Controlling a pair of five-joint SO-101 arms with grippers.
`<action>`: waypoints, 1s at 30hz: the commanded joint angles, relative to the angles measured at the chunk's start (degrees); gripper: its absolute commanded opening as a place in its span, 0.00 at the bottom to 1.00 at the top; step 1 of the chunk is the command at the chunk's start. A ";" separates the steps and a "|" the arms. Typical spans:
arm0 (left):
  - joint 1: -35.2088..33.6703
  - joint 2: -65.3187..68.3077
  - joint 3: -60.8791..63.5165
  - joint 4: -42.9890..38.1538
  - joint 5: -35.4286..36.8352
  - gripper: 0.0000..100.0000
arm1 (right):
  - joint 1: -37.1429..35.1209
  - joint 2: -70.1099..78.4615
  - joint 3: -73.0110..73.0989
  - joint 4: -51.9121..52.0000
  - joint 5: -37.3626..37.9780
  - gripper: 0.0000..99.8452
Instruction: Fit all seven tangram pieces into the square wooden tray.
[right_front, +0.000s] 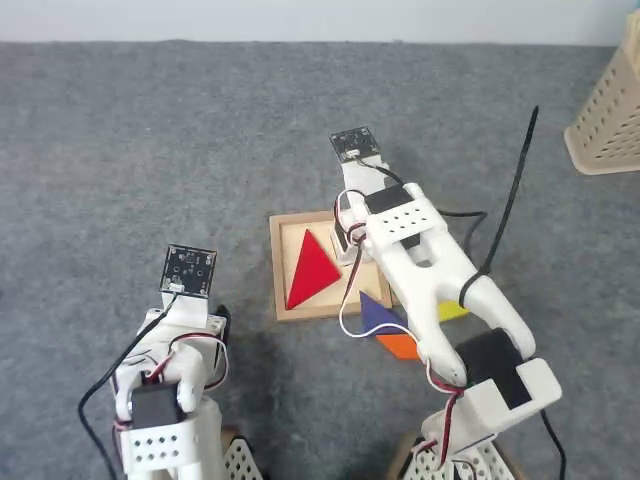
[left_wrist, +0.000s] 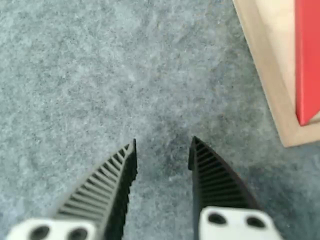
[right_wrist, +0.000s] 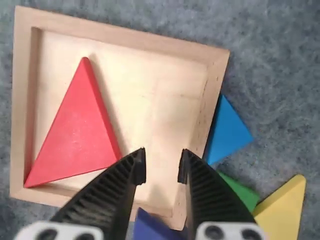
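Grey, felt-like fabric covers the worktop (right_front: 120, 150). On it lies a square tray (right_wrist: 216, 90) of pale wood with a raised rim, one smooth red triangle (right_wrist: 75, 135) flat inside. Beside the rim lie a blue triangle (right_wrist: 227, 132) and a yellow triangle (right_wrist: 282, 210). A green piece (right_wrist: 240, 192) and a dark blue piece (right_wrist: 152, 225) are largely hidden behind the ribbed black right jaws, which are slightly spread above the tray floor. The left jaws stand spread over bare fabric near the tray's corner.

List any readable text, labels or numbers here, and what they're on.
None readable. The square wooden tray and the red triangle piece are plain. Any print on the left wrist's dark circuit board or the right wrist's dark circuit board is too small to read.
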 joint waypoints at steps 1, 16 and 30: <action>0.00 -0.35 -0.66 0.26 -0.26 0.17 | -1.80 3.21 -3.96 -0.92 2.90 0.10; 0.00 -0.35 -0.66 0.26 -0.26 0.17 | -8.48 17.36 -19.78 3.38 3.78 0.10; 0.00 -0.35 -0.66 0.26 -0.26 0.17 | -4.97 16.66 -14.42 8.22 1.76 0.04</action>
